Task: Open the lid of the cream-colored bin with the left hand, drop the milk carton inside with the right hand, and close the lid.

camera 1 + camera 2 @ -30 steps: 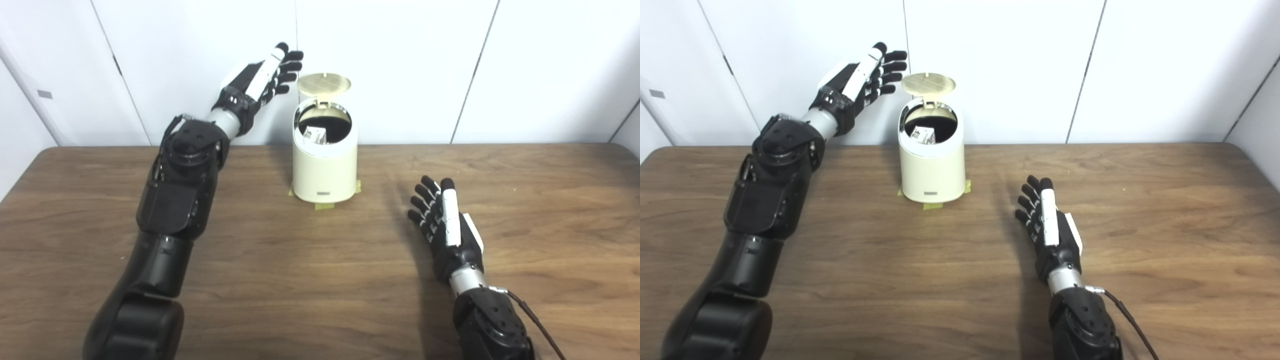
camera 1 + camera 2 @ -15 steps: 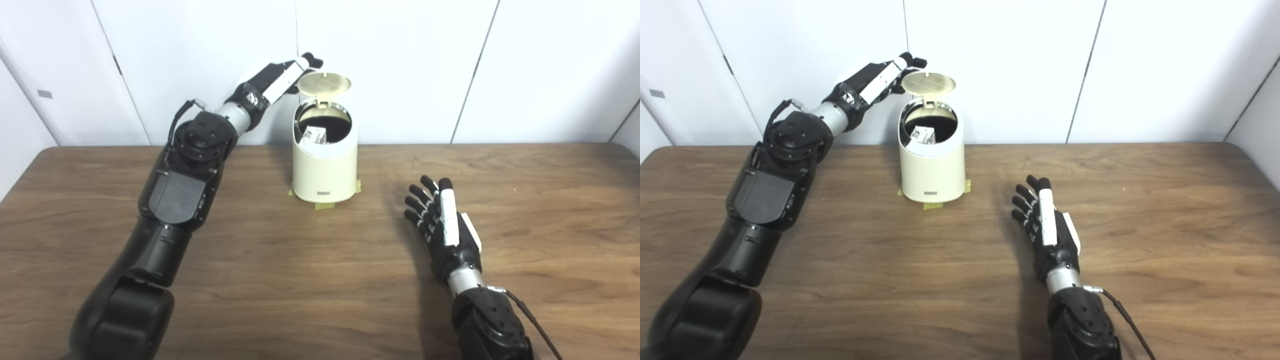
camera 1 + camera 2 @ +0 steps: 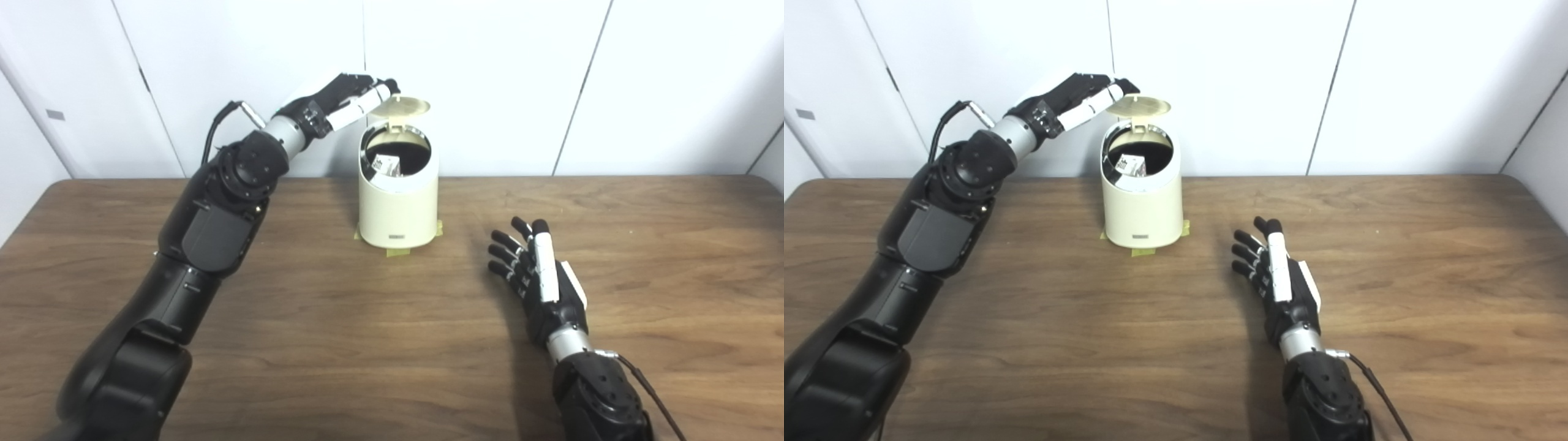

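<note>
The cream-colored bin stands near the table's back edge, its round mouth uncovered. Inside lies the milk carton, only its top corner showing. The hinged lid is open, raised at the back of the mouth. My left hand reaches in from the left at lid height, fingers together and slightly curled, fingertips touching the lid's left rim. My right hand hovers low over the table to the bin's front right, open, holding nothing.
Yellow tape strips mark the bin's foot on the wooden table. A white panelled wall rises directly behind the bin and the left hand.
My left hand swung right and down onto the lid's rim, and the lid is still open and raised. My right hand drifted slightly left.
</note>
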`<state>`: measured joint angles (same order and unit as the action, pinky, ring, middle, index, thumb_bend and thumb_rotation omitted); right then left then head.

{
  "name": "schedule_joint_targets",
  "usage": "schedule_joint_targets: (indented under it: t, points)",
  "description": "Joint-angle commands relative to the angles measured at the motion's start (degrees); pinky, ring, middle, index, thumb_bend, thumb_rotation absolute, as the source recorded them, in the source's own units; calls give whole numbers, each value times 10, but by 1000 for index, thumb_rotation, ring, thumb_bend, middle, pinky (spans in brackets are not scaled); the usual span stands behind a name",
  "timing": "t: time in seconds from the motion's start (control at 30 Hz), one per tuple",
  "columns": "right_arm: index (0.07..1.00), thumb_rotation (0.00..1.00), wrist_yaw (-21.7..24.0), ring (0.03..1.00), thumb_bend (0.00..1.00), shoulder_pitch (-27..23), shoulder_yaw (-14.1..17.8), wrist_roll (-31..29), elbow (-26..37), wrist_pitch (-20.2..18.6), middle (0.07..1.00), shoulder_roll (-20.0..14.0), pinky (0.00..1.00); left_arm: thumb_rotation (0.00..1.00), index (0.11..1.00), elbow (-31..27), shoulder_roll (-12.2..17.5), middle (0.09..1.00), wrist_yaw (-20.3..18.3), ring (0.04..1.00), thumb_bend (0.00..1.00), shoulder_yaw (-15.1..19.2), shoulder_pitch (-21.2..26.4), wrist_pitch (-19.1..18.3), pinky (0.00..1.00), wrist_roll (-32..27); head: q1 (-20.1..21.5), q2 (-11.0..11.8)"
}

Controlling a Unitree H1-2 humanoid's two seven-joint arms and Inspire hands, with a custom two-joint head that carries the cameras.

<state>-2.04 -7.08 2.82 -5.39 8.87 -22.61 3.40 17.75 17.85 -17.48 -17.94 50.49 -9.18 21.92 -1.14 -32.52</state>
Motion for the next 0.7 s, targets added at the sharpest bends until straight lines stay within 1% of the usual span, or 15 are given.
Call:
schedule_joint_targets:
  t: [0.0, 0.2, 0.33, 0.47, 0.6, 0.67]
  points:
    - [962, 1000, 6, 826, 554, -20, -5, -1, 16, 3, 823, -1, 767, 1000, 716, -22, 14, 725, 19, 793, 506, -2, 36, 26, 843, 29, 0, 0]
    - [973, 1000, 7, 822, 556, -21, -10, -2, 17, -2, 817, -5, 772, 1000, 702, -38, 26, 746, 11, 780, 511, -21, 31, 51, 797, 83, 3, -4]
    - [976, 1000, 9, 821, 549, -21, -13, 1, 11, 3, 814, -10, 772, 1000, 697, -54, 33, 761, 10, 769, 475, -29, 23, 67, 773, 112, 3, -4]
    - [974, 1000, 8, 821, 551, -22, -13, 0, 8, 3, 810, -12, 778, 1000, 700, -66, 39, 772, 9, 769, 473, -36, 15, 79, 741, 143, 4, -6]
    - [976, 1000, 8, 828, 543, -22, -16, 3, 9, 4, 817, -14, 776, 1000, 705, -62, 53, 759, 19, 776, 504, -58, 11, 114, 746, 196, 5, -7]
    - [977, 1000, 8, 828, 525, -22, -16, 3, 10, 6, 820, -14, 765, 1000, 704, -59, 62, 746, 27, 769, 485, -72, 10, 139, 777, 226, 6, -8]
